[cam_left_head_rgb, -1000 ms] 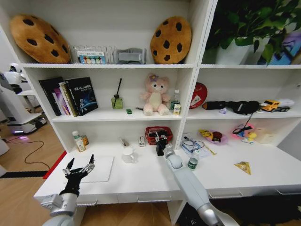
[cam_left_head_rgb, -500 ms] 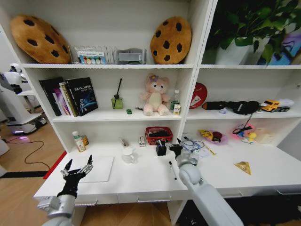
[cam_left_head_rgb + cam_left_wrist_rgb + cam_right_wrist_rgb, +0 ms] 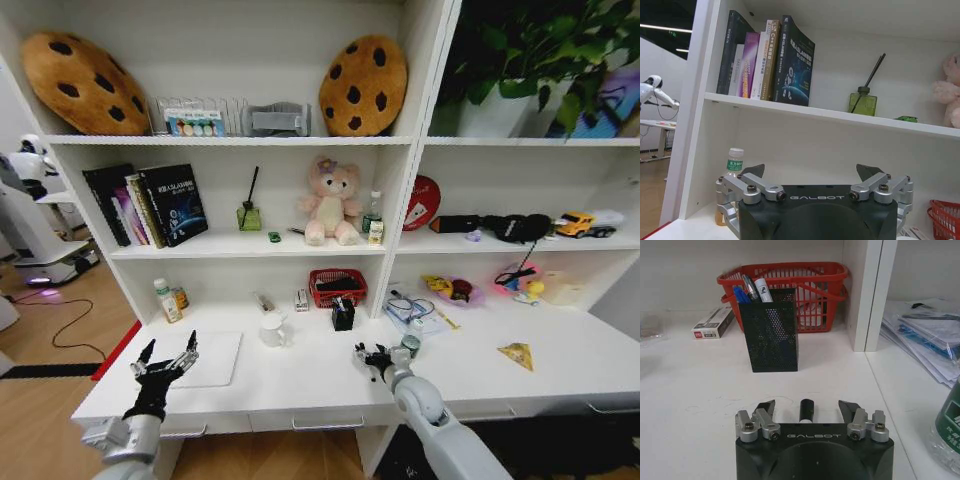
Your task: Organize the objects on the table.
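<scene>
Since half a second ago, the right gripper (image 3: 374,357) has drawn back from the black mesh pen holder (image 3: 343,314) toward the front of the table (image 3: 300,385); its arm is now bent lower near the table's front edge. Its fingers (image 3: 765,407) stand wide apart, with a black-and-white pen (image 3: 805,410) lying on the tabletop between them; whether either finger touches it cannot be told. The pen holder stands upright in front of the red basket (image 3: 810,290), with blue and white pens (image 3: 751,290) in it. A green-labelled bottle (image 3: 409,346) sits just beside the right gripper. The left gripper (image 3: 165,357) holds its place, open and empty, over the table's left end near the flat white board (image 3: 207,359).
</scene>
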Available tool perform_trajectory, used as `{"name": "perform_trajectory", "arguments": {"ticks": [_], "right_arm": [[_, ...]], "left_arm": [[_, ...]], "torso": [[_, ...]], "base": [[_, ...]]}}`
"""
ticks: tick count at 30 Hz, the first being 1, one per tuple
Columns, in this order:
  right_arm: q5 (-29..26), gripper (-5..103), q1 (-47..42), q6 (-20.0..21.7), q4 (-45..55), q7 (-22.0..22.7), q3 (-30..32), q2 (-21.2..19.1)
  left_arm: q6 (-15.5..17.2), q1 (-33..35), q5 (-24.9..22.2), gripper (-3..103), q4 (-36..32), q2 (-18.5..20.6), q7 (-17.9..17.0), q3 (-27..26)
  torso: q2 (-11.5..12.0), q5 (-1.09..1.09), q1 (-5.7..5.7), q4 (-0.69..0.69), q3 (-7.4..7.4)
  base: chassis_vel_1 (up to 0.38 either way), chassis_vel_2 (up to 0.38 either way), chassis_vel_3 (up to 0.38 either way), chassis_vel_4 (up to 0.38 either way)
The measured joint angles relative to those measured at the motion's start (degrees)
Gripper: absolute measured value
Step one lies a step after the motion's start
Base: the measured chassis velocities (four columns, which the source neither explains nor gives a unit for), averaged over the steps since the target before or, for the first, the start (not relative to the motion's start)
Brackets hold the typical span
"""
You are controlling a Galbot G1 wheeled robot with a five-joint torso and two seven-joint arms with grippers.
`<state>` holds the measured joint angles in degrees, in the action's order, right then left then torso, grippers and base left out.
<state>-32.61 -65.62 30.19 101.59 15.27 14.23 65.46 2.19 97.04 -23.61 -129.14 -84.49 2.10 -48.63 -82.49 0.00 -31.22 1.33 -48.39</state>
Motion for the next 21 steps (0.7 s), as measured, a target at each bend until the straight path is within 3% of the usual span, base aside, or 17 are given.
{"name": "perform_trajectory", "arguments": {"ticks": [4, 11, 16, 21], "right_arm": [[0.1, 73, 0.3, 0.0, -0.6, 0.0, -0.5, 0.2], [1.0, 53, 0.9, -0.7, -2.6, -0.8, -0.6, 0.6], [1.0, 47, 1.0, -0.8, -2.9, -0.9, -0.6, 0.7], [1.3, 26, 1.0, -0.8, -3.0, -1.2, -0.8, 0.7]], "left_arm": [[0.0, 0.0, -0.1, 100, 0.0, -0.1, 0.0, -0.1], [-0.4, 0.0, -1.9, 100, 0.0, 0.0, 0.8, -0.4], [-0.4, 0.0, -2.0, 100, 0.0, 0.0, 1.0, -0.6], [-0.3, 0.2, -2.0, 100, 0.1, 0.1, 1.5, -0.7]], "torso": [[0.0, 0.0, 0.0, 0.01, 0.0], [0.0, 0.0, 0.0, 0.01, 0.0], [0.0, -0.01, 0.0, 0.01, 0.0], [0.0, -0.01, 0.0, 0.01, 0.0]], "base": [[0.0, 0.0, 0.0, 0.0], [0.0, 0.0, 0.0, 0.0], [0.0, 0.0, 0.0, 0.0], [0.0, 0.0, 0.0, 0.0]]}}
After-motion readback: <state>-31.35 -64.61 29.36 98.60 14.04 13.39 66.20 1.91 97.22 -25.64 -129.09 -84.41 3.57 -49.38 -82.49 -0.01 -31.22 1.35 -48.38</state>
